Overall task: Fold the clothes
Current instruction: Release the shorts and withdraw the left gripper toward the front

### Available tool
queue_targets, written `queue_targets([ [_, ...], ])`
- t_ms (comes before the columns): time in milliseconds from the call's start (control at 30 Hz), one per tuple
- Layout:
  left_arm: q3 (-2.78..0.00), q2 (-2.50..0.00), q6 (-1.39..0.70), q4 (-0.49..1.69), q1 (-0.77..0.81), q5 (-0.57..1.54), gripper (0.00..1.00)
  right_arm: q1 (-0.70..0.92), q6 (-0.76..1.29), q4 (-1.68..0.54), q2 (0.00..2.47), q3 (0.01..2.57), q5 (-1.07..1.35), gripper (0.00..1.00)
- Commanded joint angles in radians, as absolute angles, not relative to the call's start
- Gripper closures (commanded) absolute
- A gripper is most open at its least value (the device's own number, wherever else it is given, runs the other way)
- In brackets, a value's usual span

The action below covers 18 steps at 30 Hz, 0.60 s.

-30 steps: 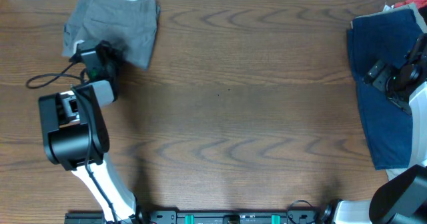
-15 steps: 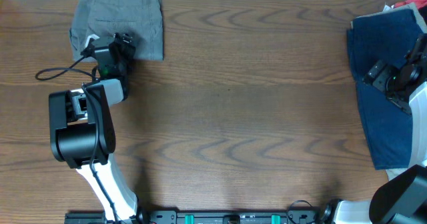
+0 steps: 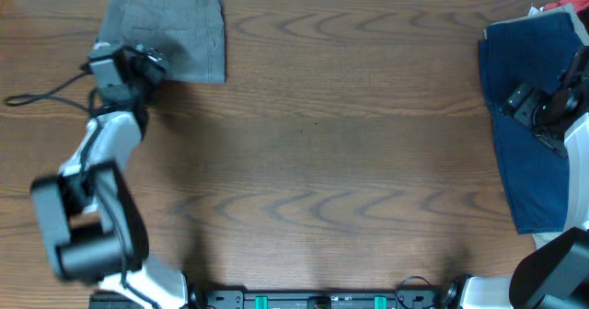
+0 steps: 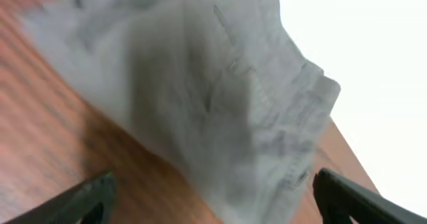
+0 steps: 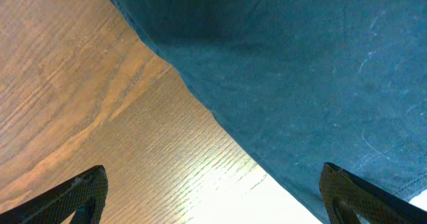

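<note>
Plain grey cotton shorts (image 3: 170, 31) now lie folded square at tabletop (image 3: 322, 162) far-left corner; left gripper (image 3: 140, 62), released, swings clear. Right gripper (image 5: 217, 201) spread empty over dark navy garment (image 3: 520, 162), likely next.

Garment: a plain grey soft cotton piece of clothing (image 4: 220, 97), crumpled and blurred, with faint stitched seams towards its right edge.
Surface: a brown wood-grain table (image 4: 47, 151); the garment lies on it, running from upper left to bottom centre.
Gripper: the left gripper (image 4: 213, 187) has dark fingertips (image 4: 93, 197) in the two bottom corners, spread wide with nothing between them.
Contact: fingertips apart from the cloth.
Background: plain white area (image 4: 373, 51) beyond the table edge.
</note>
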State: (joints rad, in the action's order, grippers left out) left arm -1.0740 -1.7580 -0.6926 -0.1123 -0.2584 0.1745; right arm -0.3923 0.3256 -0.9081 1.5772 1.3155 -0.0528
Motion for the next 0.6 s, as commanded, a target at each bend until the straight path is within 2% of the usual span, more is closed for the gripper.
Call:
queue_targets([
  [0, -1.079, -1.639, -0.593, -0.006, -0.273, 0.204, 0.07, -0.404, 0.325, -0.909, 1.577, 1.326, -0.059, 0.01],
  [167, -1.079, -1.437, -0.549, 0.234, -0.280, 0.278, 0.08, -0.404, 0.325, -0.908, 1.577, 1.326, -0.060, 0.01],
  [367, -1.079, -1.195, -0.481, 0.559, -0.280, 0.364, 0.00, -0.404, 0.325, -0.909, 1.577, 1.326, -0.059, 0.01],
  [567, -1.068, -0.969, -0.372, 0.839, -0.259, 0.382, 0.02, -0.404, 0.325, -0.908, 1.577, 1.326, -0.059, 0.01],
])
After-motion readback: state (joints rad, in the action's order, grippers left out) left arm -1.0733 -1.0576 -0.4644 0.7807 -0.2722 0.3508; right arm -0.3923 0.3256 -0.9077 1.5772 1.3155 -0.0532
